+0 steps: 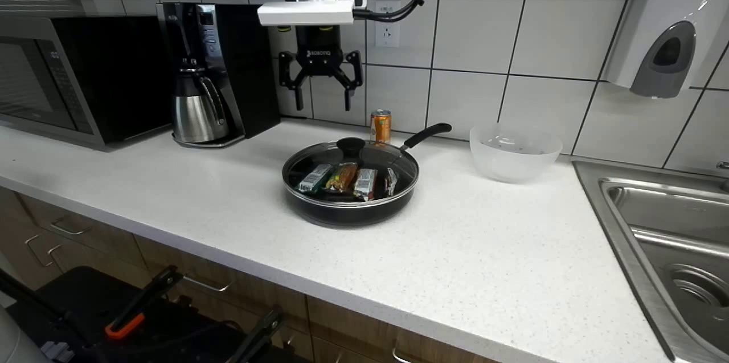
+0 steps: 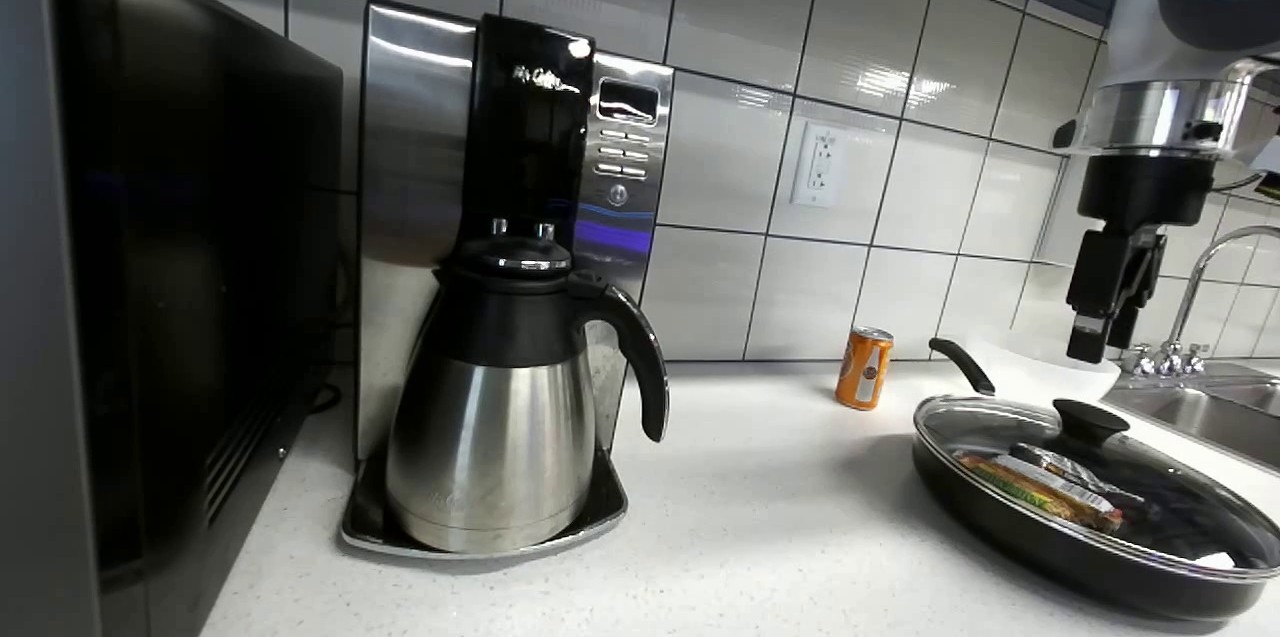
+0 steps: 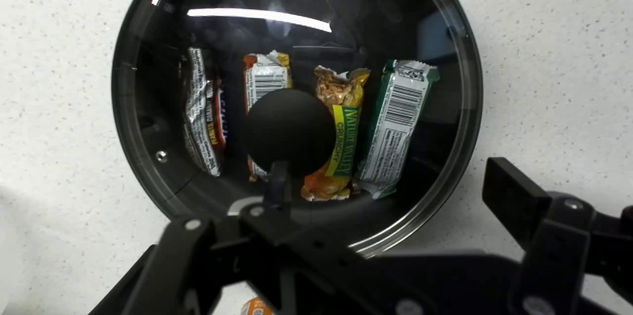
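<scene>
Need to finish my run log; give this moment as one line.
gripper: open, empty, hanging clear of pan; lid: on pan; four snack bars: under lid; can: upright on counter

Four snack bars point(image 3: 395, 122) lie in one pan point(image 1: 353, 216) under one lid point(image 3: 292, 132). At the far side of the counter point(image 1: 455, 266) are one can point(image 2: 865, 369) and one bowl point(image 1: 512, 158). To the left are one microwave point(image 1: 119, 78), one coffee maker point(image 2: 530, 137) and one jug point(image 2: 500, 457); to the right, one sink point(image 1: 622, 237), one tap point(image 2: 1168, 359) and one soap dispenser point(image 1: 666, 27). The far wall point(image 1: 478, 27) shows one outlet point(image 2: 818, 164).
</scene>
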Robot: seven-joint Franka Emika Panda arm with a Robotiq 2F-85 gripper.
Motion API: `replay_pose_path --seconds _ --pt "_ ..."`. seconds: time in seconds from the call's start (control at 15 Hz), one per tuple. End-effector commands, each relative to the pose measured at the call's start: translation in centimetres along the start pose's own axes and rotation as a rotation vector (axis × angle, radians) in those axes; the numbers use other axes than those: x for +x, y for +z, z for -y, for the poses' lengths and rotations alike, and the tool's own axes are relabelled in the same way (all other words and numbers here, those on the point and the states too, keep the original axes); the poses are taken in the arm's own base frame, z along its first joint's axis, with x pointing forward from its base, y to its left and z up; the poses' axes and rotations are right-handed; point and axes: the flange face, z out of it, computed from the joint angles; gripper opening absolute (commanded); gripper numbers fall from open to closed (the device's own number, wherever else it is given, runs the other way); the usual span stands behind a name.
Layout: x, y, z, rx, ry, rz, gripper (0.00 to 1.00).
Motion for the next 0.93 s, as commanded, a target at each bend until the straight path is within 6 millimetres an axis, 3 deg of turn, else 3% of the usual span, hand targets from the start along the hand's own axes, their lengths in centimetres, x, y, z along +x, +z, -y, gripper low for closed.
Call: replay_pose_path --seconds 0.0,0.47,0.53,0.87 --pt "-2.0 -0.9 2.8 -0.017 0.047 -0.036 1.0" --pt "-3.0 -1.7 6.6 -0.036 0.111 -0.074 1.0" --pt "-2.1 -1.1 5.4 -0.014 0.086 -0.045 1.0" --pt "-2.5 -1.3 6.2 -0.018 0.095 -0.055 1.0"
